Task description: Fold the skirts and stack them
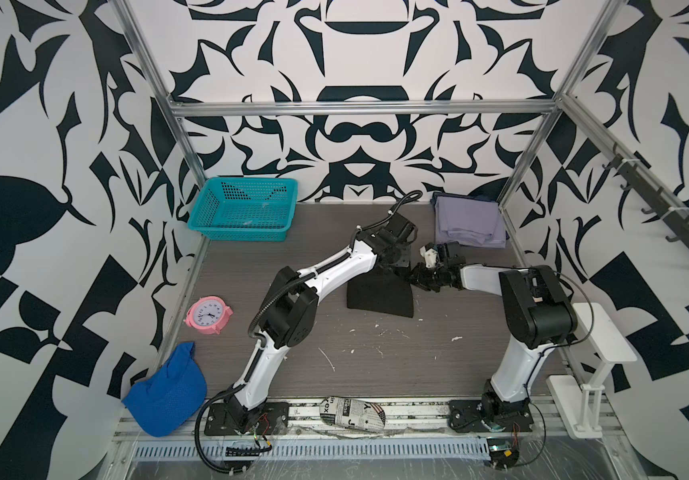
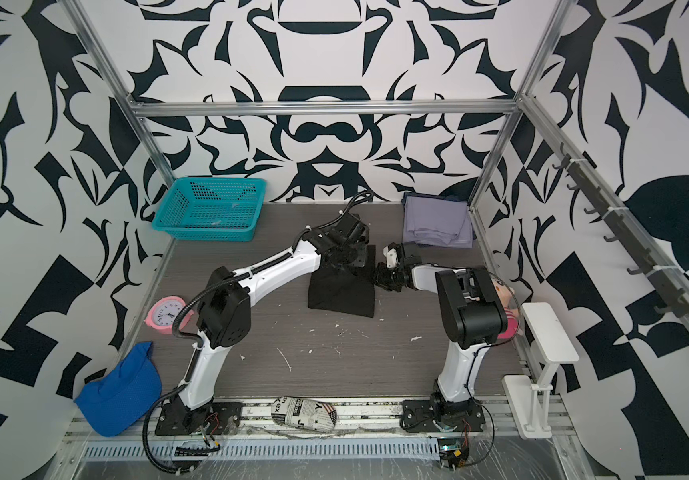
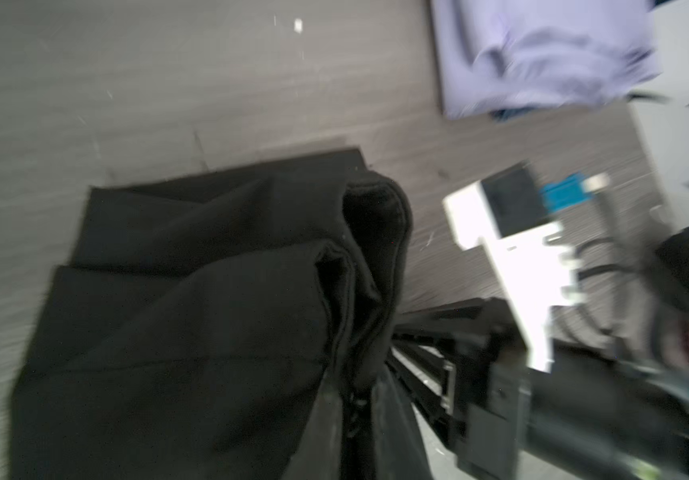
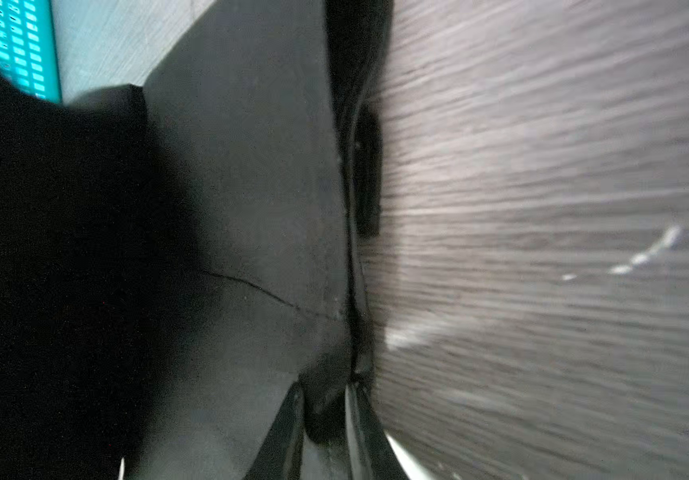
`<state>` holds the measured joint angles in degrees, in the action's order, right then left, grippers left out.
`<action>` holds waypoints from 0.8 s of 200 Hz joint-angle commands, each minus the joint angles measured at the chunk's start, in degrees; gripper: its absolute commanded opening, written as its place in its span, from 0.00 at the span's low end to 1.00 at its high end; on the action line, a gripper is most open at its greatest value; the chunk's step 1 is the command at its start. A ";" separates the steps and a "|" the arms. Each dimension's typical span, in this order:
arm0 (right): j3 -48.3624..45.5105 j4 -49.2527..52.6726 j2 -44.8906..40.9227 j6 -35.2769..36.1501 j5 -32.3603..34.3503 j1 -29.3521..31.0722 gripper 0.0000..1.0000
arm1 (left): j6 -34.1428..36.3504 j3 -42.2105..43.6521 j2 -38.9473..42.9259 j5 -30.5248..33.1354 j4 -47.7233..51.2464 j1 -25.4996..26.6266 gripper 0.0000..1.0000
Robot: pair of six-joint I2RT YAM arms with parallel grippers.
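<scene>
Skirts: 3 to fold n stack.
Pale purple skirt (image 1: 467,222): folded, lies in the far right corner of the table (image 1: 334,374).
Denim skirt (image 3: 509,111): under the purple one. Only a dark blue edge peeks out.
Black skirt (image 1: 378,297): in the middle of the table, near the stack but not touching it. The near part lies flat. The far end is bunched up in thick layers.
Left gripper (image 3: 359,399): jaws almost shut, pinching the bunched far end of the black skirt.
Right gripper (image 4: 326,419): jaws close together w/ the black skirt's edge between them, on the cloth's right side.
Done so far: 2 of 3 look folded n stacked, I think.
Step now: prob. mid-fold on the black skirt, both grippers holding it.
Still to do: finish that fold, then put it on top of the purple one.
Watch out: cloth is soft n may flop open if one side slips.
</scene>
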<state>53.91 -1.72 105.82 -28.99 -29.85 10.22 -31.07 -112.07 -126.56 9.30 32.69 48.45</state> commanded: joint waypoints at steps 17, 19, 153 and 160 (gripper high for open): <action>-0.32 2.51 1.41 -0.27 1.32 0.50 0.24 | 0.11 -0.62 -1.71 -1.72 3.17 -0.15 0.00; -0.30 2.51 1.45 -0.27 1.36 0.55 0.24 | 0.06 -0.48 -1.68 -1.85 3.11 -0.12 0.00; -2.16 11.27 -11.70 0.57 6.01 -0.95 0.29 | -1.56 20.03 20.48 -10.02 -8.03 -6.90 0.49; -1.80 13.33 -14.47 1.02 7.41 -0.97 0.29 | -1.71 21.61 20.33 -10.39 -8.93 -7.60 0.47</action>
<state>51.72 3.64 100.82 -29.45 -27.57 9.47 -31.35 -95.72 -105.03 -0.25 26.02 45.87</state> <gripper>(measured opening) 0.287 0.505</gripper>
